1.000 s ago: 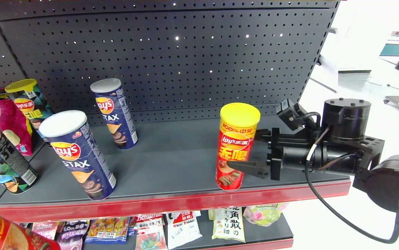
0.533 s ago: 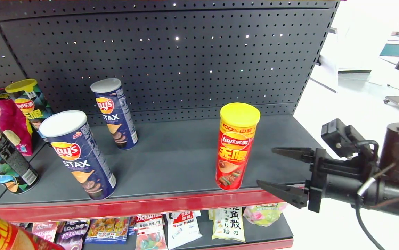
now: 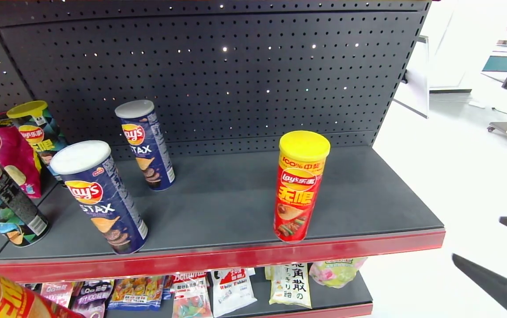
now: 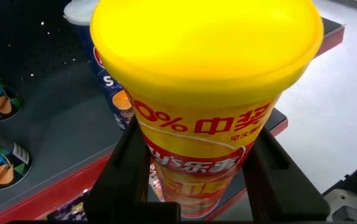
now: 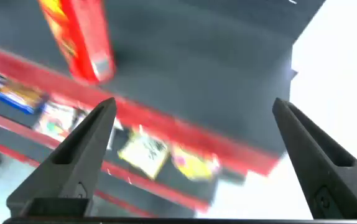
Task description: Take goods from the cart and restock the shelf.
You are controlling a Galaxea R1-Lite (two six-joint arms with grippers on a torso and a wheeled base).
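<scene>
A red chips can with a yellow lid (image 3: 300,185) stands upright near the front edge of the dark shelf (image 3: 368,194); the right wrist view shows this can (image 5: 79,37) too. My right gripper (image 3: 478,238) hangs open off the shelf's right end, well clear of the can. In its own wrist view the right gripper (image 5: 194,106) has nothing between its fingers. My left gripper (image 4: 200,174) is shut on a second red can with a yellow lid (image 4: 203,93). That held can (image 3: 1,296) sits at the lower left corner of the head view, in front of the shelf.
Two blue chips cans (image 3: 101,194) (image 3: 145,143) stand on the shelf's left half, with more cans and a pink bag (image 3: 10,150) at the far left. Bare shelf lies between the blue cans and the red can. Snack bags (image 3: 236,287) fill the lower shelf. A pegboard (image 3: 236,79) backs the shelf.
My right gripper, which had its fingers around the red can on the shelf, has pulled back to the right, leaving the can standing. The held can at lower left shifted slightly.
</scene>
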